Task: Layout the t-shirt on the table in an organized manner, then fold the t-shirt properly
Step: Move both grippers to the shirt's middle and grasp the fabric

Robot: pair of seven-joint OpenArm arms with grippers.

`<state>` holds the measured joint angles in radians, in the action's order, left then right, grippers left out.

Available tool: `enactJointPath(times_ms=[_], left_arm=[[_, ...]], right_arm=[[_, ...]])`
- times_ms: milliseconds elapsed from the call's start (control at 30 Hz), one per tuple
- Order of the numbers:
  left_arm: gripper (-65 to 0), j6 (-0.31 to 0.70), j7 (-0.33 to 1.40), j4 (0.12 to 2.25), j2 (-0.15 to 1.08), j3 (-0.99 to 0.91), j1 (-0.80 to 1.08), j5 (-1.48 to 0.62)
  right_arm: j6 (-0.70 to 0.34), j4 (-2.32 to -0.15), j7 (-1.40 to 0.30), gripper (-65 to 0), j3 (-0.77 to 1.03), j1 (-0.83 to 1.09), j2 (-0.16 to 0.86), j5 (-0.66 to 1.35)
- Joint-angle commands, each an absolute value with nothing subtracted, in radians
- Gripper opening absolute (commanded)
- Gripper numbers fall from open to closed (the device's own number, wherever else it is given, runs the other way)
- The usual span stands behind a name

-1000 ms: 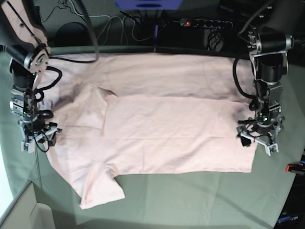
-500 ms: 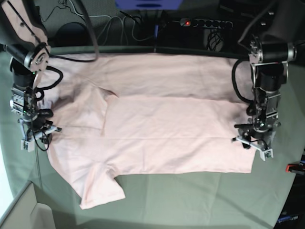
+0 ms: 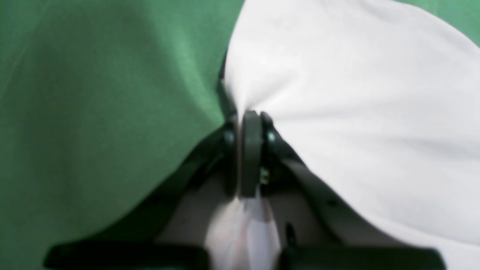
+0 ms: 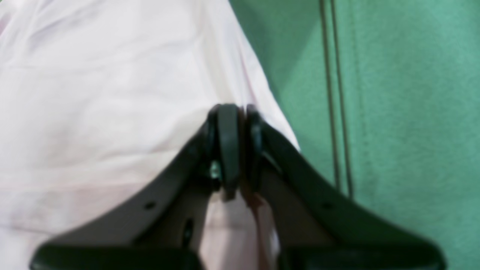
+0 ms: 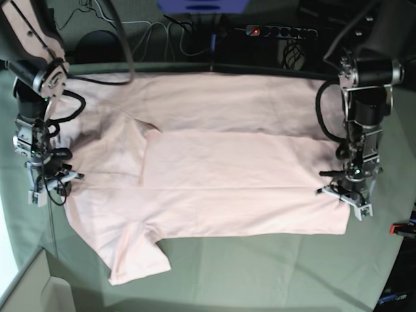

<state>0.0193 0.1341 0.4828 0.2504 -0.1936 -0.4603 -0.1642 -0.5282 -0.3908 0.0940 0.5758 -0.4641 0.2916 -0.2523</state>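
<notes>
Both grippers, left (image 3: 250,123) and right (image 4: 233,120), pinch thin edges of the pale pink cotton t-shirt (image 5: 227,169); uneven lifting risks slip or skewed fold.

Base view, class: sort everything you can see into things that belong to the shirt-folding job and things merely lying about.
Belongs to the job:
t-shirt
table
left end effector, shut on the shirt's edge
right end effector, shut on the shirt's edge

Just lying about:
power strip
loose cables
red clamp
</notes>
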Motion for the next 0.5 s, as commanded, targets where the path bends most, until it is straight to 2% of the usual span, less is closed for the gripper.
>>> enactJointPath(times_ms=[0,167,300,467], left_arm=[[-65.0,0.005,0.120,0.535,0.263,-0.197,-0.476,-0.165],[-65.0,0.005,0.148,0.750,0.263,-0.197,-0.384,-0.165],[-65.0,0.005,0.232,0.826,0.263,-0.197,-0.363,-0.165],[-65.0,0.005,0.237,0.860,0.263,-0.197,-0.346,-0.165]], right_arm=[[-0.579,-0.423,0.108,-63.1,0.576,-0.486,0.303,-0.220],[-0.602,-0.516,0.101,-63.1,0.573,-0.450,0.302,-0.171],[-0.605,-0.572,0.101,-63.2,0.575,-0.423,0.300,-0.170],[-0.607,-0.584,0.104,-63.2,0.575,-0.410,0.303,-0.170]])
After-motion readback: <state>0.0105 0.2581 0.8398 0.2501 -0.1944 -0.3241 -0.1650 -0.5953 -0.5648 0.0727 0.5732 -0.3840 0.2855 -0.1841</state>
